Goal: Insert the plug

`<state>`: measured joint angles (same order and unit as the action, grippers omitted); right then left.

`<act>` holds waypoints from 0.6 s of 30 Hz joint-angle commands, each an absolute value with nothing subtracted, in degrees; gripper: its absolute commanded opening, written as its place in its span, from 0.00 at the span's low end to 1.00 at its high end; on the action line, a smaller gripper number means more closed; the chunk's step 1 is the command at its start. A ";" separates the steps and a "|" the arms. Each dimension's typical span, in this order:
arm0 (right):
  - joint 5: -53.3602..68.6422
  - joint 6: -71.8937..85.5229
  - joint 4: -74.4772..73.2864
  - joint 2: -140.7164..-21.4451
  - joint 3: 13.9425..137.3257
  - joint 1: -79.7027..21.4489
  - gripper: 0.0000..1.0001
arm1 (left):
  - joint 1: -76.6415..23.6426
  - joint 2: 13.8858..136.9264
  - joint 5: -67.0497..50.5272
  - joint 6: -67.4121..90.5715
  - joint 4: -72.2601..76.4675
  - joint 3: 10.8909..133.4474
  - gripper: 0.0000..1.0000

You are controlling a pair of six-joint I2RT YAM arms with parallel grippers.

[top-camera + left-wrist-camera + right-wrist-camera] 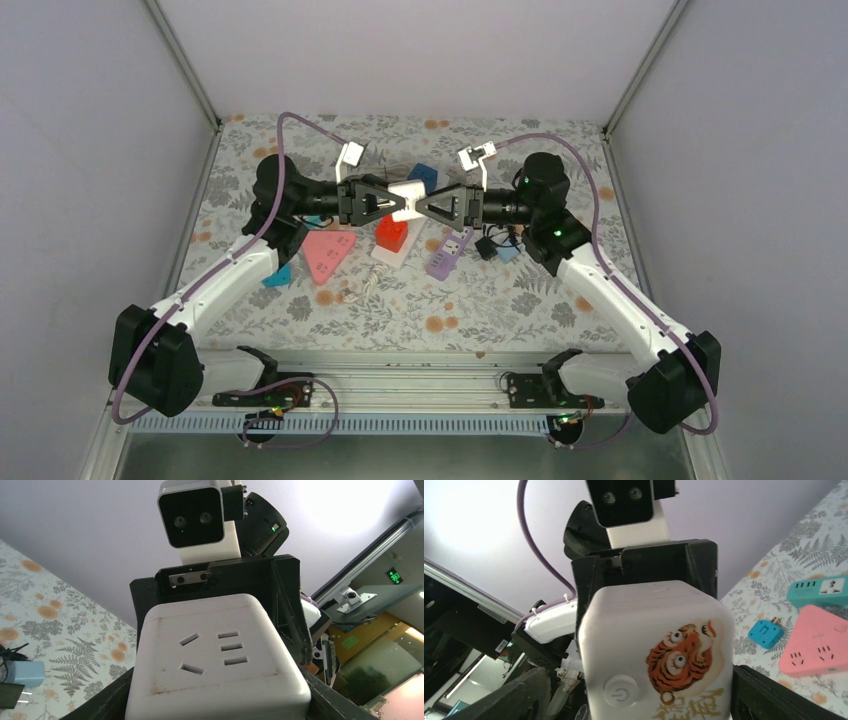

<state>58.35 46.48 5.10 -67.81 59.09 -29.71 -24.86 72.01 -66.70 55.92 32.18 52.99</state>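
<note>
A white cube socket (408, 199) hangs above the table between my two grippers. My left gripper (392, 204) is shut on it from the left, and my right gripper (424, 205) is closing on it from the right. In the left wrist view the cube's face with slot holes (215, 652) fills the space between the dark fingers (105, 700). In the right wrist view the cube shows a tiger print and a round power button (656, 647). A small blue plug adapter (765, 632) with prongs lies on the floral cloth.
On the cloth lie a pink triangular socket (327, 253), a red block on a white strip (393, 235), a purple power strip (448, 254), a teal strip (821, 590), blue pieces (278, 275) and a light blue charger with a black cable (22, 672).
</note>
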 commanded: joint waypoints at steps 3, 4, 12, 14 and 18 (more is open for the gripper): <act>61.58 50.74 13.74 -69.00 59.30 -31.43 0.82 | -24.61 71.76 -67.37 54.17 34.35 53.17 0.54; 62.06 50.86 13.78 -69.40 59.62 -31.66 0.80 | -24.61 71.80 -67.39 53.88 34.00 53.16 0.54; 62.49 53.49 19.24 -68.84 57.53 -32.77 0.81 | -24.59 71.31 -66.93 52.70 34.37 52.63 0.55; 62.26 53.51 19.37 -68.82 57.50 -32.83 0.75 | -24.61 71.01 -66.72 52.61 34.35 52.35 0.55; 61.30 52.13 20.36 -68.88 57.09 -32.97 0.61 | -24.61 70.62 -66.71 52.30 33.98 52.16 0.57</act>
<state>59.53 52.18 15.16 -69.80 57.39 -31.57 -24.91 71.44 -67.96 54.57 33.36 52.97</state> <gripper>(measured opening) 0.661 0.642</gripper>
